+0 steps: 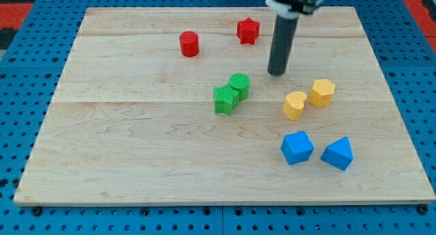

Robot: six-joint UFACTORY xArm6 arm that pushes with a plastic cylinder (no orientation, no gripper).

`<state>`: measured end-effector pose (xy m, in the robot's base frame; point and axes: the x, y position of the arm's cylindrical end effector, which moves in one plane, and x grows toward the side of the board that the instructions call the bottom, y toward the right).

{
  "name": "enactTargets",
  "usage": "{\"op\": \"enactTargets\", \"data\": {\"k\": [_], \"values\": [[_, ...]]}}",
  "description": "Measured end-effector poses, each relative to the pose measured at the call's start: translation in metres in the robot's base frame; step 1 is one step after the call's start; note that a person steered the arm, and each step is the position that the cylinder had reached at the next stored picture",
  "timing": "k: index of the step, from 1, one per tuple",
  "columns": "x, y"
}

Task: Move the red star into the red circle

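Fingers were nowhere on this arm, so open or closed did not apply: it ended in a straight dark rod, and my tip rested on the pale wooden surface in the upper right part of the board. The red star-shaped plastic block sat near the view's top edge, up and to the left of my tip and apart from it, with bare wood between the two. The red circular plastic block, a short cylinder, stood to the star's left and slightly lower, near it but not touching. Below and left of my tip, near the board's middle, the green star-shaped plastic block and the green round plastic block sat pressed together, the round one at the star's upper right. To the lower right of my tip lay the yellow heart-shaped plastic block and, just beside it on the view's right, the yellow hexagonal plastic block; whether the pair touched could not be told. Further toward the view's bottom were the blue cube-like plastic block and, just to its right, the blue wedge-like plastic block. A blue pegboard framed the wooden board on all sides.
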<state>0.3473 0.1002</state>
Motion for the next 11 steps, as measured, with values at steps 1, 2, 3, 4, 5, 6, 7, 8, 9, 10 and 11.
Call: {"op": "enactTargets", "data": {"k": [1, 2, 3, 4, 5, 6, 7, 8, 9, 10, 11], "values": [[-0.066, -0.013], [-0.131, 0.032], [-0.123, 0.009], [-0.057, 0.009], [-0.060, -0.031], [-0.071, 0.053], [-0.085, 0.007], [-0.087, -0.063], [-0.086, -0.066], [-0.077, -0.084], [-0.077, -0.113]]}}
